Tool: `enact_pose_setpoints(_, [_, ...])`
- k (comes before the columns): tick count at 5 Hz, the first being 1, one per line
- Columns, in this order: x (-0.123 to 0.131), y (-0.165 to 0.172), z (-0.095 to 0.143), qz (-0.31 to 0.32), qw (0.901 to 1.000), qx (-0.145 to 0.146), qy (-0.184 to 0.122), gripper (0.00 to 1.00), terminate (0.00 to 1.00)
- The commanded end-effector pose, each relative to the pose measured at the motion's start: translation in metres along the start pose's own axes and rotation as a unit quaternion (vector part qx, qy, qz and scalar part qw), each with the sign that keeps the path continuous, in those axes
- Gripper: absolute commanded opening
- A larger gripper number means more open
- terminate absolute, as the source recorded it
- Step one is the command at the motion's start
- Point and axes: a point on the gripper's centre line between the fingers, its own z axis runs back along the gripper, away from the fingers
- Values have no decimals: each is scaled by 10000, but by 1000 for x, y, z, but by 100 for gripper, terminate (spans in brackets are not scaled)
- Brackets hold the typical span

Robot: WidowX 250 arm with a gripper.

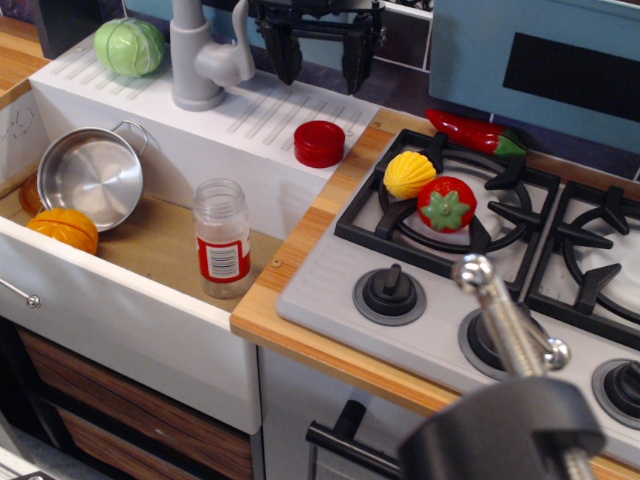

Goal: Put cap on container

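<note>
The cap [319,143] is a flat round red lid lying on the white sink ledge near the wooden counter. The container [222,238] is a clear jar with a red and white label, standing upright and uncapped in the sink basin near its right wall. My gripper [317,58] hangs at the top of the view, above and just behind the cap, with its two black fingers spread apart and nothing between them.
A steel pot [90,177] and an orange pumpkin toy [64,230] lie in the sink's left part. A grey faucet [203,55] and a green cabbage [129,47] stand on the ledge. A yellow corn toy [409,174] and tomato sit on the stove, and a red chilli lies on the wooden counter behind it.
</note>
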Motion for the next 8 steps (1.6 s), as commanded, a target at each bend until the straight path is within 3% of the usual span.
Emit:
enact_pose_setpoints(1, [0,0,0,0,10000,0,0,100,0])
enact_pose_setpoints(3, [16,10,-33,-285,9988,153,-381,100,0])
enact_pose_setpoints(4, [28,12,-38,-227,9987,169,-415,100,0])
enact_pose_setpoints(6, [26,12,-51,-204,9984,259,-465,100,0])
enact_pose_setpoints(7, [24,10,-46,-132,9987,182,-455,0,0])
enact_pose_setpoints(8, [17,12,-35,-169,9991,147,-358,0,0])
